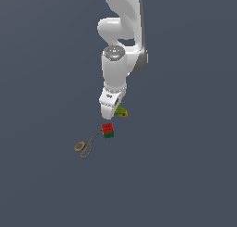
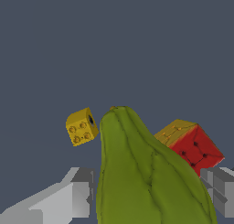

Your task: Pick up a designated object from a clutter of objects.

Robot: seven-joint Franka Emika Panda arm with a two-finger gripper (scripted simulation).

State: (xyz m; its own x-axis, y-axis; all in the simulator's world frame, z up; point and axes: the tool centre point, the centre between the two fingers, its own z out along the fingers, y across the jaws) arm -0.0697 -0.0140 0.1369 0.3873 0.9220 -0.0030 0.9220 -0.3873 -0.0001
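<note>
The designated object, an olive-green pear-like lump (image 2: 146, 173), fills the wrist view and stands between my two fingers (image 2: 80, 193). Both fingers rest against its sides, so my gripper (image 2: 148, 191) is shut on it. In the exterior view, the gripper (image 1: 109, 114) is low over the clutter. Only part of the green lump (image 1: 121, 111) shows there, on the exterior view's right of the hand. The tiny yellow dotted cube (image 2: 81, 126) and the red-and-green cube (image 2: 189, 143) lie just beyond the lump.
The red-and-green cube (image 1: 108, 130) sits just in front of the gripper in the exterior view. Thin scissors with orange loop handles (image 1: 85, 146) lie further toward that view's left. A plain dark grey floor (image 1: 185, 175) surrounds everything.
</note>
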